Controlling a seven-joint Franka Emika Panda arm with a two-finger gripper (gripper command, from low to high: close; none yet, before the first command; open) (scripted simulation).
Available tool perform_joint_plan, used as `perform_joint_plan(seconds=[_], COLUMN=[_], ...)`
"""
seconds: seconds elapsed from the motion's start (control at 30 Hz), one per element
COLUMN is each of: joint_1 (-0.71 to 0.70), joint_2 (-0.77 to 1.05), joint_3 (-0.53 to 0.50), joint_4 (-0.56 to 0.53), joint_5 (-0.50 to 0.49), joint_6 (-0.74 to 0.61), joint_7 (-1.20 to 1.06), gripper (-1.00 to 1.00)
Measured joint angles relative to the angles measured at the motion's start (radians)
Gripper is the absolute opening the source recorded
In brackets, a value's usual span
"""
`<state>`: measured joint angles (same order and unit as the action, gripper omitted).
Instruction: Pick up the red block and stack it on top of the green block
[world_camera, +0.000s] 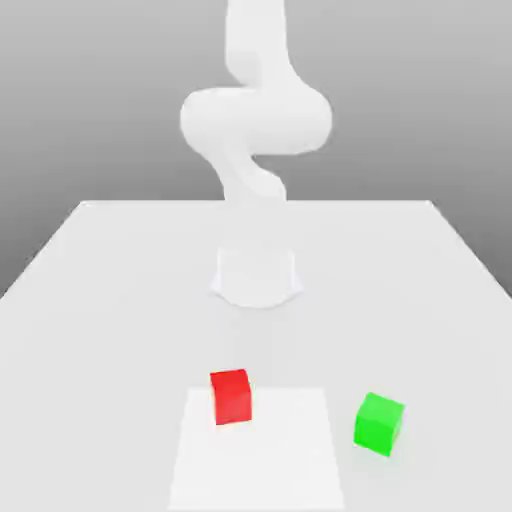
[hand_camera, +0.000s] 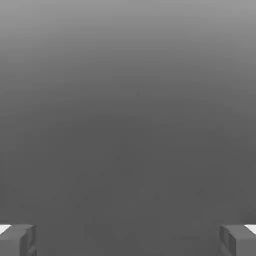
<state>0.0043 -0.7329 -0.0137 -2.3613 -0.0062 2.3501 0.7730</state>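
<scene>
The red block (world_camera: 231, 396) is a small matte cube resting on the white table (world_camera: 100, 300) near its front edge. The green block (world_camera: 379, 423), about the same size, sits on the table to the exterior view's right of the red one, with a clear gap between them. In the hand view my gripper (hand_camera: 128, 241) is open: its grey fingertips (hand_camera: 20, 240) stand far apart with nothing between them, and beyond them is plain grey background. The white arm (world_camera: 255, 120) rises from behind the blocks and bends upward out of the exterior view.
The arm's round base (world_camera: 257, 275) stands at the middle of the table, behind the blocks. A slightly lighter square patch (world_camera: 260, 455) marks the tabletop under and in front of the red block. The table's edges run off to both sides.
</scene>
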Motion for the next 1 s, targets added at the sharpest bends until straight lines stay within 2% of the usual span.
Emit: perform_joint_plan(seconds=[0.57, 0.67, 0.8, 0.83, 1.0], joint_1=[0.022, 0.026, -0.021, -0.033, -0.034], joint_2=[0.611, 0.751, 0.9, 0.925, 0.925], joint_3=[-0.115, -0.11, -0.048, -0.034, -0.034], joint_4=[-0.497, -0.513, -0.497, -0.493, -0.493], joint_5=[-0.026, 0.019, 0.087, 0.095, 0.093], joint_6=[0.439, 0.549, 0.675, 0.696, 0.695], joint_7=[-0.25, -0.301, -0.352, -0.358, -0.356], gripper=[0.0, 0.0, 0.0, -1.0, -1.0])
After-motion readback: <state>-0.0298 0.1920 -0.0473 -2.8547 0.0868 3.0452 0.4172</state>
